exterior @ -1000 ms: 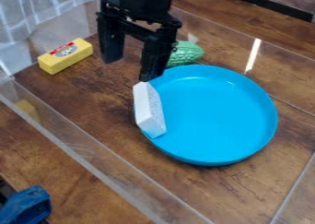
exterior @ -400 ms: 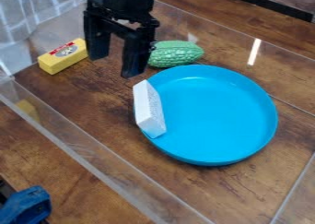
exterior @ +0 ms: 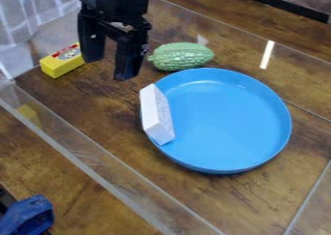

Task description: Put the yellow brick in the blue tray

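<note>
The yellow brick (exterior: 60, 60) lies on the wooden table at the left, small and bright yellow with a red mark on top. My black gripper (exterior: 108, 53) hangs just to its right, open with nothing between its fingers; its left finger stands close to the brick's right end. The blue tray (exterior: 258, 94), a large round dish, sits at the right of centre.
A white-grey rectangular block (exterior: 155, 113) rests on the tray's left rim. A bumpy green oval object (exterior: 181, 56) lies behind the tray. A clear plastic wall (exterior: 77, 142) runs along the table's left and front. A blue thing (exterior: 23, 218) sits at the bottom left corner.
The gripper has moved left, away from the tray's edge and the green object, toward the yellow brick. It stayed open. The objects have not moved.
</note>
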You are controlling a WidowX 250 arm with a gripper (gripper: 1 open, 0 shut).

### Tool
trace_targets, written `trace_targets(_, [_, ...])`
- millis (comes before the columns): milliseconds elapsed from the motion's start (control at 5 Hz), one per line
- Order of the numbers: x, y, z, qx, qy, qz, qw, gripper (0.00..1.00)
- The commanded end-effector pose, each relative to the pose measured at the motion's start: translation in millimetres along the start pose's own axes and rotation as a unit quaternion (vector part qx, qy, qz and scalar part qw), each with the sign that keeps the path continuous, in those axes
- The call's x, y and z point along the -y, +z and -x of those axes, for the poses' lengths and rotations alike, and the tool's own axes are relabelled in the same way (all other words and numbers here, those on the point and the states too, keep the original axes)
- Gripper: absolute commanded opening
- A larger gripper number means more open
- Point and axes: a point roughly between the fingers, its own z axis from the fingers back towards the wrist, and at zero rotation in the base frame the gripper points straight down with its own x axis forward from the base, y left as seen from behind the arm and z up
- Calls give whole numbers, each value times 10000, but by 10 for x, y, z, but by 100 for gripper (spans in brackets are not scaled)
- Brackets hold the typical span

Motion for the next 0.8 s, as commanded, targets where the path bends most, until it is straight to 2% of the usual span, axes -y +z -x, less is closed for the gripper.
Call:
trace_targets(0, [-88,46,-47,163,93,-46,9998,100])
trace_targets(600, [-185,-69,-189,233,84,-84,9997,100])
